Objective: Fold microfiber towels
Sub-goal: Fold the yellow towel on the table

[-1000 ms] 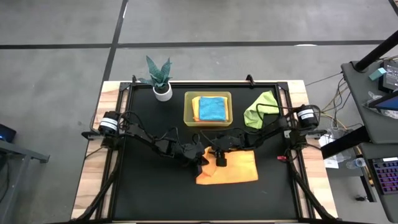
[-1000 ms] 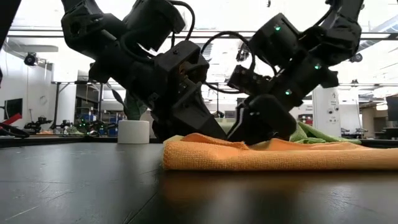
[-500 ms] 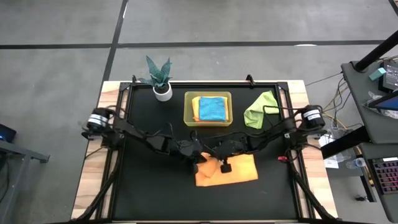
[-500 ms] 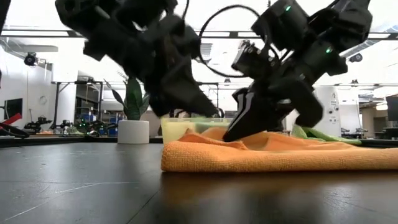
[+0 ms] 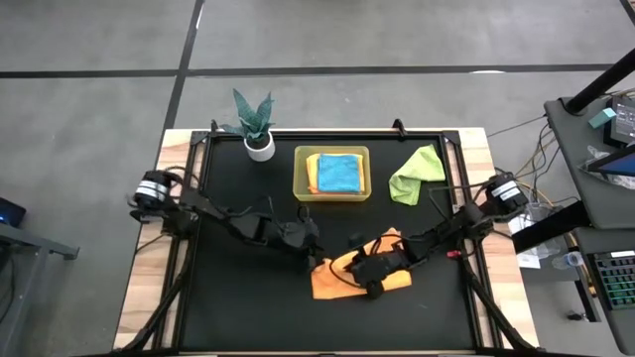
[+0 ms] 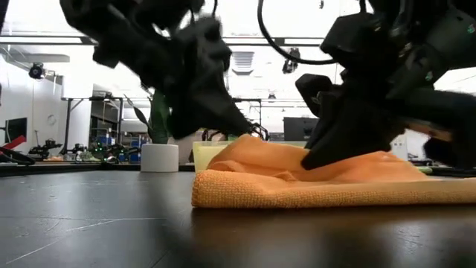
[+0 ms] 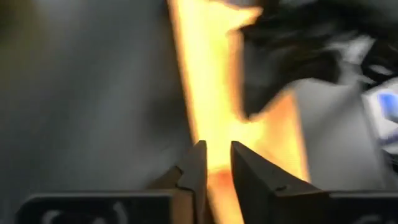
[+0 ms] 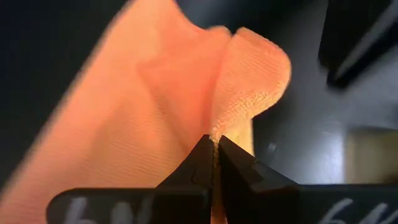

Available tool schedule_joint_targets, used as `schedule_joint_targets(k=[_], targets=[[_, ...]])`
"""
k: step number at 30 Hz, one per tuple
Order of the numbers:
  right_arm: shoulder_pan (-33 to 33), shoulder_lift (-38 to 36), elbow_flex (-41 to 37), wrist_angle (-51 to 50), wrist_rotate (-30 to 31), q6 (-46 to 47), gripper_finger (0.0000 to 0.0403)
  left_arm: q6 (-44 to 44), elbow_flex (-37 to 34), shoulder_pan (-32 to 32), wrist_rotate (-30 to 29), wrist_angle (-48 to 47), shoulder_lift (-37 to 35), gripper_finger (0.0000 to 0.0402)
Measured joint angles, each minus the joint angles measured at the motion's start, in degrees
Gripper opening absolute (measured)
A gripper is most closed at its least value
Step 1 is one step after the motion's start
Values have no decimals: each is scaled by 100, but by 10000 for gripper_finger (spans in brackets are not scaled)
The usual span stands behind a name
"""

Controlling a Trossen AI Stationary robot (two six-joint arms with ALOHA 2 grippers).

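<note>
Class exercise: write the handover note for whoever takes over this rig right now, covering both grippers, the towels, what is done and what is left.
Right gripper: shut on a pinched fold of the orange towel, mid-table.
Left gripper: slightly parted at the same towel's edge; a grip cannot be confirmed.
Yellow-green bin: holds a folded teal towel on an orange one.
Lime green towel: crumpled beside the bin.
Left: finish this fold, then the lime towel.

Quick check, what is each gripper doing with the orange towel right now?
Left gripper: jaws slightly apart over the orange towel; a grip cannot be told.
Right gripper: jaws shut on a raised fold of that towel.
</note>
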Motion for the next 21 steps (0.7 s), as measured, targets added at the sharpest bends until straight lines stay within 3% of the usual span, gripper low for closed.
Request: schedule_joint_targets(k=[3, 9, 12, 16, 21], targets=[[75, 3, 0, -5, -132, 82, 9, -385, -3, 15, -69, 183, 358, 91], [74, 151, 2, -96, -257, 356, 9, -415, 75, -5, 1445, 1780, 1030, 151], [70, 188, 2, -119, -242, 469, 9, -408, 242, -69, 1708, 2121, 1319, 173], [59, 190, 2, -123, -217, 490, 8, -407, 427, -81, 1747, 2036, 1616, 178], [33, 190, 2, -128, -214, 532, 8, -338, 479, -81, 1742, 2045, 1678, 155]])
